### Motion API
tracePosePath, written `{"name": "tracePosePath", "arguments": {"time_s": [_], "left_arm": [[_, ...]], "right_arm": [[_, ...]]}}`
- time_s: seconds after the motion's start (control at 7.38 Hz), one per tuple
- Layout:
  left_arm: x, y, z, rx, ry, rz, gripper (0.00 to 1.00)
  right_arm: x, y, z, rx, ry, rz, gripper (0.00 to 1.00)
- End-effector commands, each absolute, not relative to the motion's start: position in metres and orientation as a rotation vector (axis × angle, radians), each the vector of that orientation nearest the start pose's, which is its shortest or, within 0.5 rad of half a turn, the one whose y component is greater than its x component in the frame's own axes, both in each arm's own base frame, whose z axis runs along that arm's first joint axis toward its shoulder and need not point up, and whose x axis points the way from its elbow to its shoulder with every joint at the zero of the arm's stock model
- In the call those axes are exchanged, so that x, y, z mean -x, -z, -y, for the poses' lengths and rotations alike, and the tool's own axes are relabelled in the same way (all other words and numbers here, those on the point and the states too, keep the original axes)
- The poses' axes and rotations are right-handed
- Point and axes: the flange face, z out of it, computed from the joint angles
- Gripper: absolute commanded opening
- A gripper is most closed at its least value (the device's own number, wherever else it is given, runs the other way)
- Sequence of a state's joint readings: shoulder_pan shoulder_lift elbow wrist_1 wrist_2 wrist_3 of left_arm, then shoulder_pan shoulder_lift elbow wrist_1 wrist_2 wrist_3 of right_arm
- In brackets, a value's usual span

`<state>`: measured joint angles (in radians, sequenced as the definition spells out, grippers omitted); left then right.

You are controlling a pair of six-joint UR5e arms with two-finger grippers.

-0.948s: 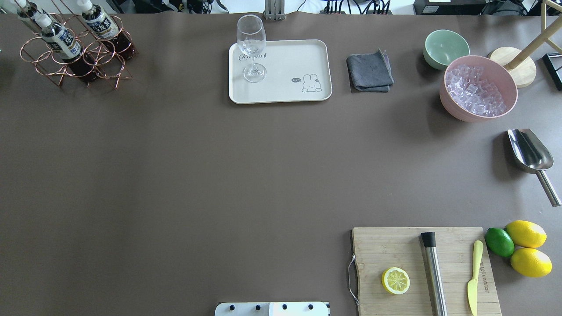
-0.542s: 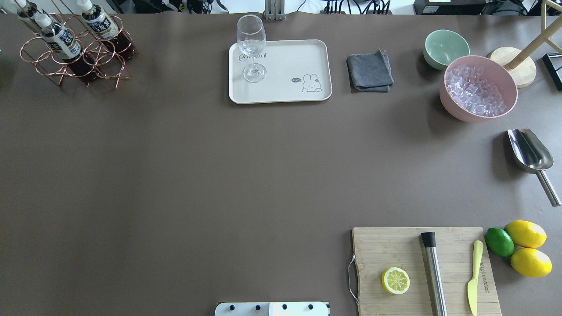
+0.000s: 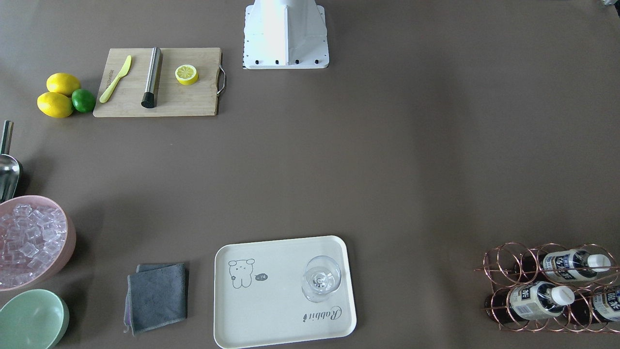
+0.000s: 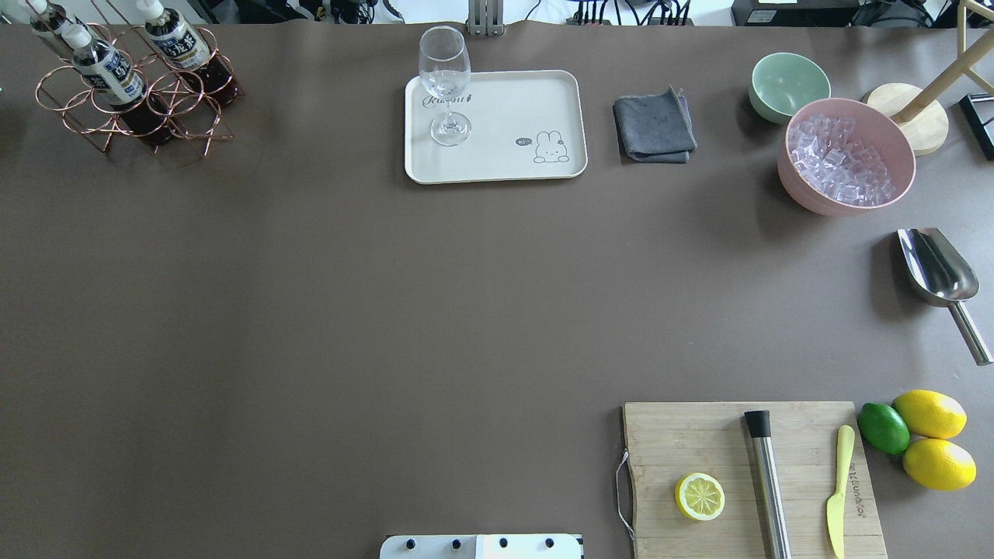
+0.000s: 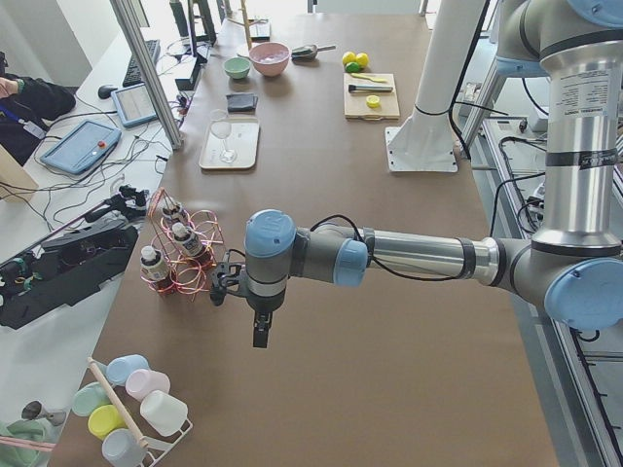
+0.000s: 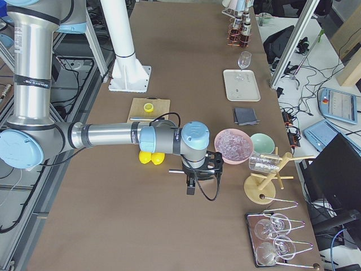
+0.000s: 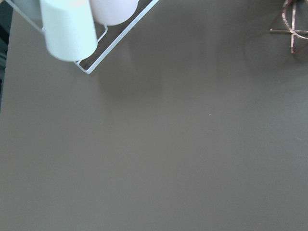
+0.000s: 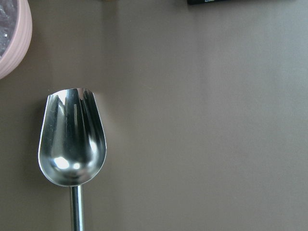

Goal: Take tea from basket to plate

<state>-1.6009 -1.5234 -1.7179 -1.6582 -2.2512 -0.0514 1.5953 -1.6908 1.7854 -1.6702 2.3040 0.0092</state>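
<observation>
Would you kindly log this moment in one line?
tea: three in basket; plate: wine glass only; left pincer: near basket; right pincer: near scoop; jaws: cannot tell

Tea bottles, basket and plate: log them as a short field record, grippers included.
tea bottles: three, all standing in the basket, none lifted
basket: copper wire, at the table's far-left corner from the robot
plate: holds only a wine glass; no bottle on it
left gripper: hangs above the table beside the basket, touching nothing; open or shut cannot be told
right gripper: above the scoop, near the ice bowl; open or shut cannot be told
task: not started
</observation>
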Motion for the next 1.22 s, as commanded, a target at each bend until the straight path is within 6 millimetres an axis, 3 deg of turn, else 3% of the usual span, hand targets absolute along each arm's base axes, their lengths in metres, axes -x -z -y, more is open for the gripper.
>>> {"name": "tracePosePath", "arguments": {"time_s": [0.0,0.14,0.41,0.54,0.68,0.95,1.08], "left_arm": [[0.084,-0.556,0.510,-0.326,-0.185,-0.667,0.98],[0.081,-0.542,0.526,-0.346,-0.200,-0.666,0.98],[0.081,-0.495,0.560,-0.428,-0.231,-0.657,0.98],[0.080,-0.486,0.586,-0.429,-0.233,-0.657,0.98],[0.060,-0.465,0.620,-0.445,-0.282,-0.659,0.98],[0.057,-0.414,0.714,-0.480,-0.344,-0.643,0.98],[0.057,-0.402,0.740,-0.500,-0.397,-0.625,0.98]], "right_arm": [[-0.077,-0.622,0.437,0.000,-0.034,0.733,1.00],[-0.077,-0.622,0.437,0.000,-0.034,0.733,1.00],[-0.077,-0.622,0.437,0.000,-0.034,0.733,1.00],[-0.077,-0.622,0.437,0.000,-0.034,0.733,1.00],[-0.077,-0.622,0.437,0.000,-0.034,0.733,1.00],[-0.077,-0.622,0.437,-0.001,-0.034,0.733,1.00],[-0.077,-0.622,0.437,-0.001,-0.034,0.733,1.00]]}}
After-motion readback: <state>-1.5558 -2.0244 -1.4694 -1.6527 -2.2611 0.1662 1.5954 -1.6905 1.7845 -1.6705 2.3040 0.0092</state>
